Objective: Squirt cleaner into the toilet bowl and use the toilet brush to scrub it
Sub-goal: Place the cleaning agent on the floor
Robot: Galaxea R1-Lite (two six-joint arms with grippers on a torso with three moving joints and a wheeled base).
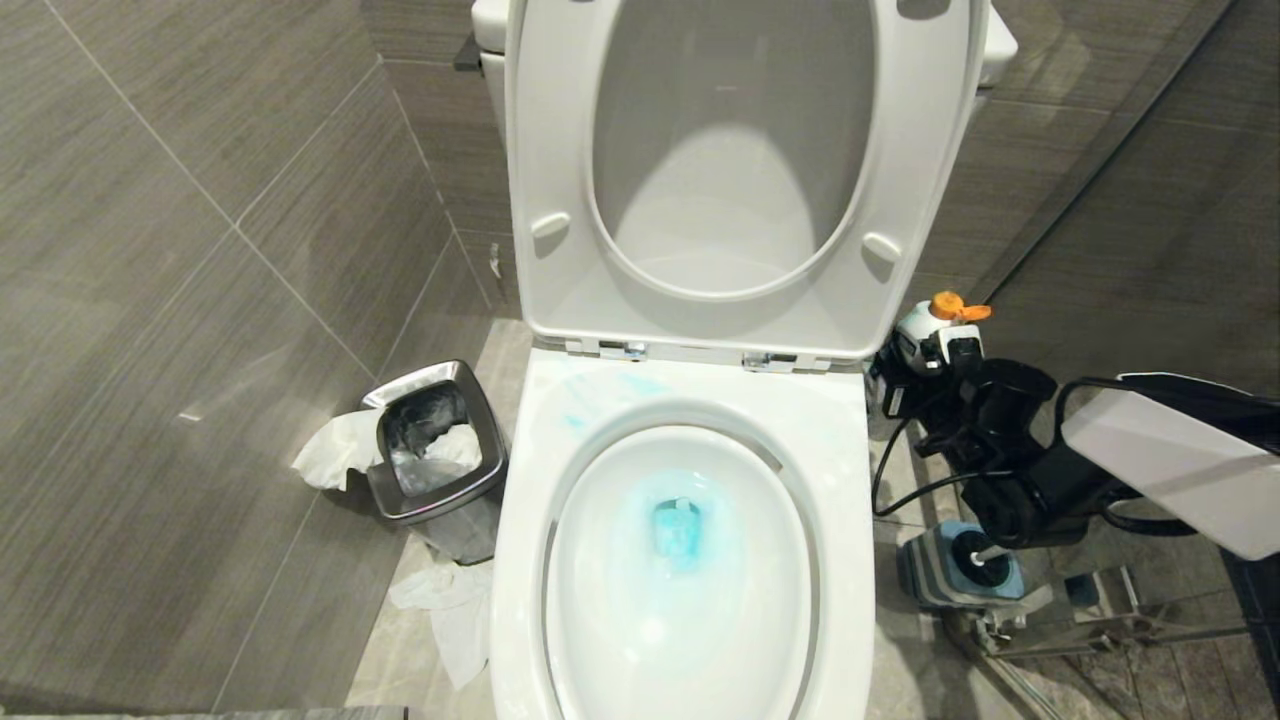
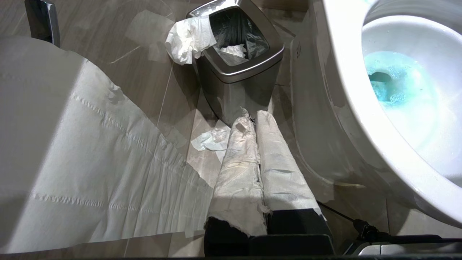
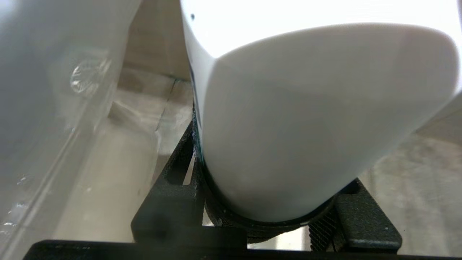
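Observation:
The toilet bowl (image 1: 830, 470) stands with seat and lid raised; its rim also shows in the left wrist view (image 2: 346, 90). Blue cleaner (image 1: 680, 525) tints the water and smears the back rim, and the same blue cleaner (image 2: 393, 83) shows from the left wrist. Right of the toilet, low by the wall, my right gripper (image 1: 935, 375) is shut on a white cleaner bottle (image 1: 925, 325) with an orange cap. That bottle (image 3: 306, 126) fills the right wrist view between the black fingers (image 3: 180, 173). The toilet brush (image 1: 975, 560) stands in its grey-and-blue holder under the arm. My left gripper (image 2: 254, 117), paper-wrapped, is shut and empty.
A steel waste bin (image 1: 435, 450) with tissue hanging out stands left of the toilet, with crumpled tissue (image 1: 450, 610) on the floor beside it. A hanging sheet of toilet paper (image 2: 90, 162) is near the left arm. Tiled walls close in on both sides.

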